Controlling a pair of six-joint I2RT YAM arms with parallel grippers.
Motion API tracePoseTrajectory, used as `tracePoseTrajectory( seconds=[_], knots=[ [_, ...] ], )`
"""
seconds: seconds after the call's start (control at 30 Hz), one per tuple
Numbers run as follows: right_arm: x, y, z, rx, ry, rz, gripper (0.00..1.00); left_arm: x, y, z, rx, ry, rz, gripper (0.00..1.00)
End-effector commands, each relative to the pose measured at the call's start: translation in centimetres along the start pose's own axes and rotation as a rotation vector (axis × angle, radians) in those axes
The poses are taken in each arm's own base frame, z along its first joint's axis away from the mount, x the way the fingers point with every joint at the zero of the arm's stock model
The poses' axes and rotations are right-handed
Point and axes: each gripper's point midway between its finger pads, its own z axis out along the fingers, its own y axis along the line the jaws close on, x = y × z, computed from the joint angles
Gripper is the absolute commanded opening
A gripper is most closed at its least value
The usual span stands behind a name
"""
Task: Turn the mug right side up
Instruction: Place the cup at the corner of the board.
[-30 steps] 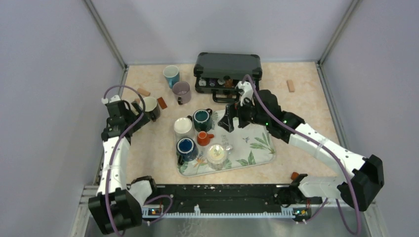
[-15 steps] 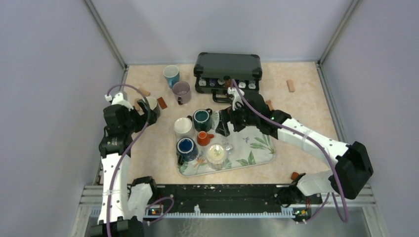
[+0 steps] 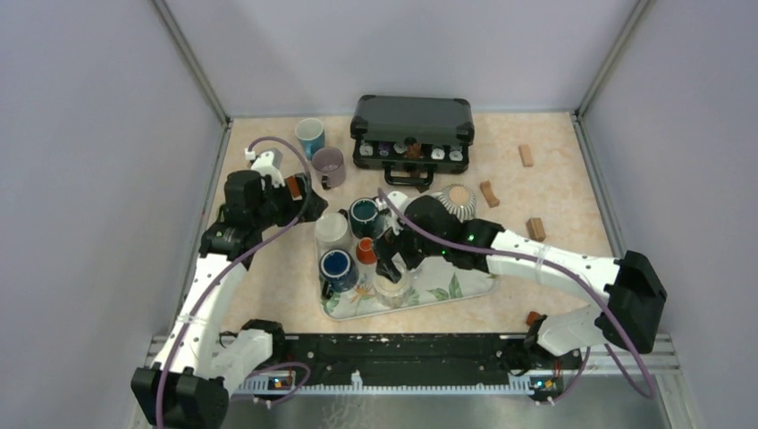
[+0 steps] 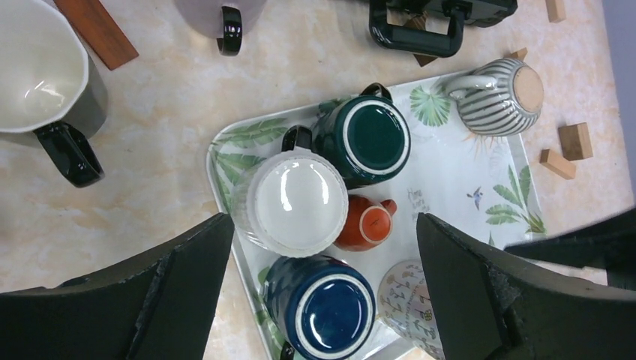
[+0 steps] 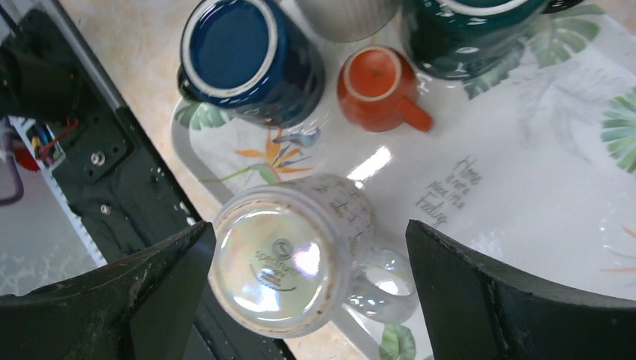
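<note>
Several mugs stand upside down on the leaf-print tray (image 3: 465, 268): white (image 3: 331, 230), dark green (image 3: 365, 214), small orange (image 3: 366, 251), blue (image 3: 337, 266) and pearly (image 3: 393, 286). A striped mug (image 3: 459, 200) stands upside down at the tray's far corner. My right gripper (image 3: 393, 257) is open above the pearly mug (image 5: 281, 259), which shows base up between its fingers (image 5: 307, 289). My left gripper (image 3: 290, 198) is open and empty, high over the tray's left side; below its fingers (image 4: 322, 292) show the blue mug (image 4: 330, 307) and the white mug (image 4: 296, 199).
Upright teal (image 3: 310, 136) and purple (image 3: 328, 165) mugs stand at the back left. A grey mug with a white inside (image 4: 45, 82) stands left of the tray. A black case (image 3: 412, 121) is at the back. Wooden blocks (image 3: 526, 155) lie at the right.
My left gripper swung right from the grey mug towards the tray. My right gripper moved from the tray's far side down and left over the pearly mug, uncovering the striped mug.
</note>
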Motion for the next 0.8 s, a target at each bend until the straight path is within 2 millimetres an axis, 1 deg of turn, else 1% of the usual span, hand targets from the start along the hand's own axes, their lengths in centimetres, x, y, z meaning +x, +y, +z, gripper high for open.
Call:
tracePoseTrajectory(
  seconds=[0.0, 0.13, 0.2, 0.3, 0.4, 0.6, 0.7, 0.77],
  knots=[
    [0.5, 1.2, -0.2, 0.033, 0.018, -0.1, 0.99, -3.3, -0.7, 0.6, 0.017, -0.08, 0.071, 0.99],
    [1.4, 2.7, -0.3, 0.005, 0.052, -0.175, 0.99, -4.1, 0.2, 1.3, -0.032, -0.11, 0.078, 0.99],
    [1.8, 3.5, -0.2, -0.009, 0.073, -0.213, 0.99, -4.7, 0.2, 1.6, -0.029, -0.141, 0.076, 0.99],
    [2.7, 3.6, 0.1, -0.011, 0.12, -0.252, 0.99, -5.1, -0.1, 1.8, -0.013, -0.152, 0.073, 0.99],
    [3.6, 2.8, 0.3, 0.023, 0.16, -0.295, 0.99, -4.9, -0.1, 2.1, -0.009, -0.142, 0.071, 0.99],
    [4.3, 1.9, 0.6, 0.07, 0.193, -0.328, 0.99, -4.6, 0.1, 2.6, -0.01, -0.128, 0.072, 0.99],
    [4.0, 1.2, 1.0, 0.123, 0.18, -0.299, 0.99, -4.4, 0.1, 2.8, -0.007, -0.121, 0.072, 0.99],
    [3.7, 0.2, 1.1, 0.194, 0.168, -0.264, 0.99, -4.3, 0.2, 2.9, -0.005, -0.115, 0.069, 0.99]
  ],
)
